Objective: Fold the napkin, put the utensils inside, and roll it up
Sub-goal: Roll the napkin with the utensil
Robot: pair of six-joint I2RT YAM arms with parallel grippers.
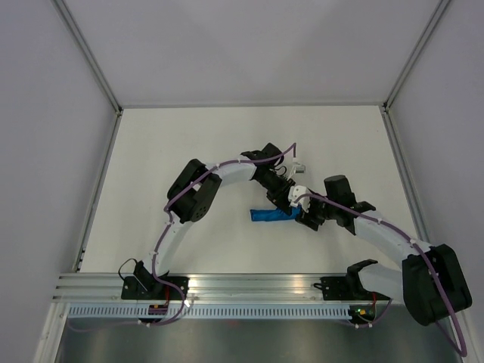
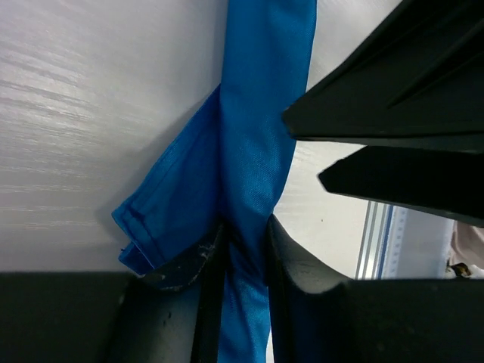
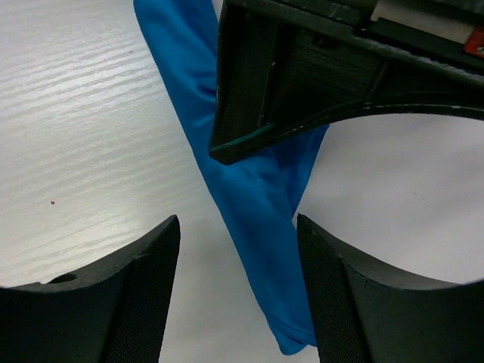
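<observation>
The blue napkin (image 1: 272, 215) lies rolled into a narrow strip on the white table, mid-right. My left gripper (image 1: 290, 204) is shut on the roll partway along; in the left wrist view the cloth (image 2: 253, 151) is pinched between the fingers (image 2: 243, 249). My right gripper (image 1: 305, 219) is open, its jaws either side of the roll's end (image 3: 257, 197) without touching it. The left gripper's black body hangs over the cloth in the right wrist view. The knife is hidden.
The table (image 1: 189, 166) is walled by grey panels at left, back and right. An aluminium rail (image 1: 249, 283) runs along the near edge with both arm bases on it. Both wrists crowd together at the napkin's right end.
</observation>
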